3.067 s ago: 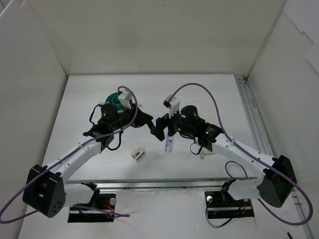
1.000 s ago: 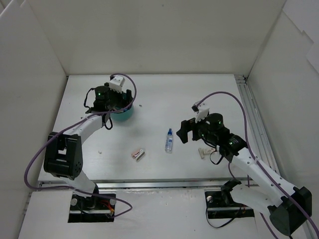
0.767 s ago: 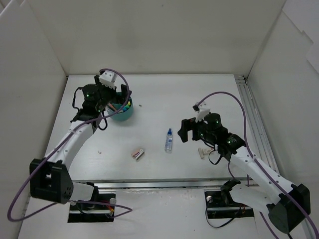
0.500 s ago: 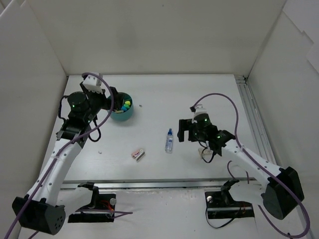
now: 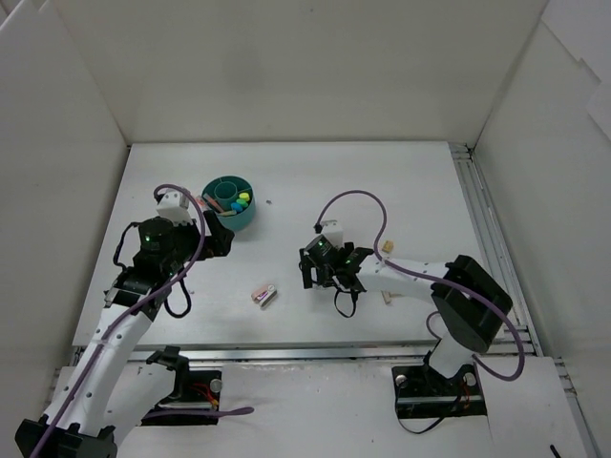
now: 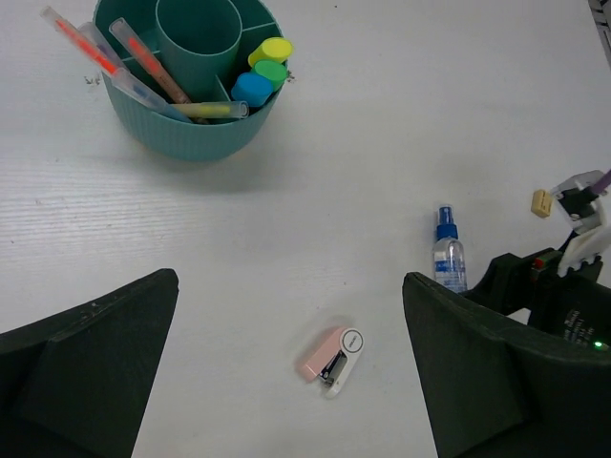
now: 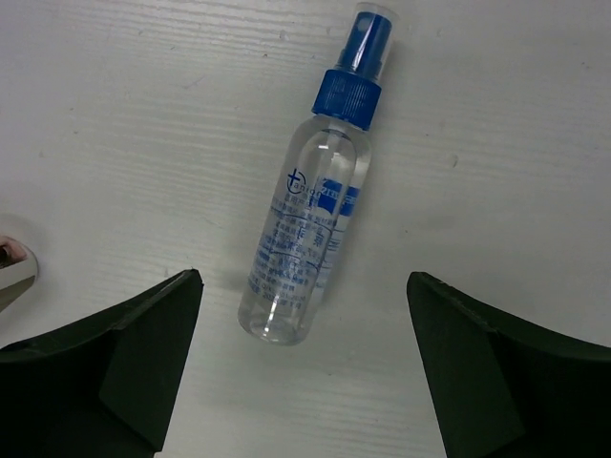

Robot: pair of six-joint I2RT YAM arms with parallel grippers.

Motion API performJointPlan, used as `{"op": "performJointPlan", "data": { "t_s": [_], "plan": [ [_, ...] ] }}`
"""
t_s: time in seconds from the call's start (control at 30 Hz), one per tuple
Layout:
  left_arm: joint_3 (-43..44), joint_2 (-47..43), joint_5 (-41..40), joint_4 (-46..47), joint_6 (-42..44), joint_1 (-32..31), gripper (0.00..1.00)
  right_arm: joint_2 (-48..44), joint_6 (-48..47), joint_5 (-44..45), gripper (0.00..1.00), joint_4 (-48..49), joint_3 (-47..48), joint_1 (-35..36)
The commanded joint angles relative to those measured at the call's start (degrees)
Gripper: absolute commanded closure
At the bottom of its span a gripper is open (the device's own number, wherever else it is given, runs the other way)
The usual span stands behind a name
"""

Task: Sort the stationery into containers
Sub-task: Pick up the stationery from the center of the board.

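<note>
I am holding my left fingers wide apart over the bench, just beside the round teal tub. The tub is standing at the far left of the bench. Thin pink and orange pens are leaning in one part of it. The yellow, green and blue highlighters are standing together in another part.

I am holding my right fingers low over the middle of the bench. They are apart too, one on each side of the little clear bottle. The bottle is lying flat on the bench with its blue cap pointing away from me. My fingers are not touching it; I am seeing bare bench on both sides of it.

A small pink and white thing is lying on the bench between my two arms. A little tan eraser is lying to the right of the bottle, near my right arm.
</note>
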Motion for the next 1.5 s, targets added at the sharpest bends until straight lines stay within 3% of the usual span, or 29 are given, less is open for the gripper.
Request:
{"op": "performJointPlan", "data": {
  "t_s": [0.0,0.03,0.07,0.13,0.17,0.23,0.27,0.37,0.6,0.8,1.1,1.17,1.23,1.3,1.33,1.4,1.43,1.47],
  "plan": [
    [0.3,-1.0,-0.5,0.9,-2.1,-0.4,0.0,2.7,3.8,6.6,0.16,1.3,3.6,1.6],
    [0.1,-0.9,-0.4,1.1,-2.3,-0.4,0.0,3.9,4.9,8.0,0.2,1.3,3.5,1.8],
    [0.0,-0.8,-0.2,1.1,-2.2,-0.4,0.0,4.3,5.2,8.5,0.36,1.5,3.4,1.8],
    [0.0,-0.4,0.3,1.5,-2.2,-0.4,0.01,5.0,5.7,9.4,0.5,1.5,3.3,1.9],
    [0.1,-0.2,0.7,1.6,-2.2,-0.4,0.0,5.3,5.4,9.4,0.63,1.5,3.5,1.9],
    [0.7,0.5,2.5,1.9,-1.5,-0.4,0.0,5.2,5.0,9.0,0.77,1.8,3.2,1.9],
    [1.0,0.7,5.1,2.1,-1.1,-0.4,0.0,4.9,4.7,8.9,0.89,2.1,3.1,1.9],
    [0.6,1.5,9.1,4.8,-1.0,-0.4,0.0,1.7,1.1,6.2,0.99,6.7,0.6,2.1],
    [-1.5,6.3,21.4,14.8,-6.1,-1.5,0.01,-14.5,-16.0,-18.5,1.0,33.7,-11.9,2.2],
    [-3.1,9.9,24.2,25.4,-11.1,-6.4,0.0,-19.9,-18.7,-26.6,1.0,39.9,-13.4,2.9],
    [0.7,18.5,25.1,29.8,-12.4,-11.1,0.0,-20.5,-20.9,-28.2,1.0,43.2,-11.0,3.9],
    [1.3,20.1,26.0,30.6,-12.6,-11.1,0.06,-20.6,-21.1,-26.9,1.0,44.0,-11.0,4.1],
    [1.5,20.8,27.0,31.4,-12.8,-11.6,0.18,-20.7,-20.8,-23.9,1.0,44.1,-10.9,4.1],
    [1.6,21.4,28.4,32.7,-12.9,-11.6,0.4,-20.9,-20.4,-20.0,1.0,44.3,-10.6,4.1],
    [1.6,21.5,28.7,32.9,-13.1,-11.6,0.59,-20.8,-20.3,-18.8,1.0,44.4,-10.6,4.1],
    [1.7,21.5,30.7,33.6,-12.9,-11.6,0.74,-20.4,-20.3,-16.8,1.0,44.3,-9.9,4.2],
    [1.8,21.3,30.9,33.6,-13.1,-11.6,0.91,-19.9,-20.4,-16.6,1.0,44.3,-9.7,4.2],
    [2.1,21.2,31.2,33.5,-12.9,-11.6,0.98,-19.2,-20.7,-16.5,1.0,44.3,-9.5,4.1]
  ]
}}
